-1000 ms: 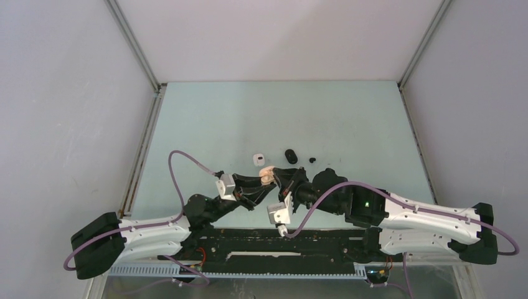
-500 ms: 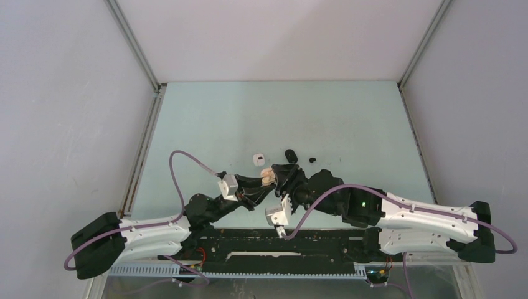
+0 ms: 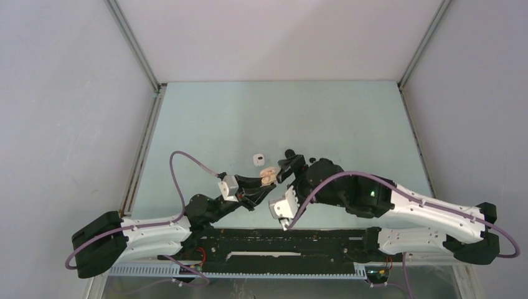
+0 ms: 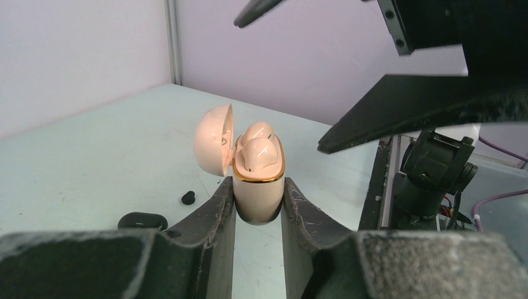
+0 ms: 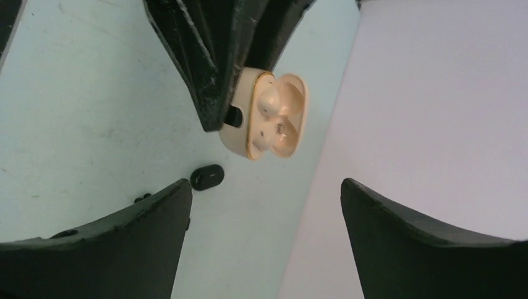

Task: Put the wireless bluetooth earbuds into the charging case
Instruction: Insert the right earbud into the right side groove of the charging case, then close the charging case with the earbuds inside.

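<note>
Left fingers (image 4: 215,215) clamp upright peach glossy charging case (image 4: 258,193), lid hinged open, two peach pebble earbuds (image 4: 256,146) seated inside. Right fingers (image 5: 143,237) spread wide, empty, facing case mouth from just above; right arm free.

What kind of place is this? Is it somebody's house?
Probably not a house, more likely a robot lab test booth. The left arm and right arm stand at a pale green table, plain grey walls box it in, and purple cables loop off the arms.
</note>
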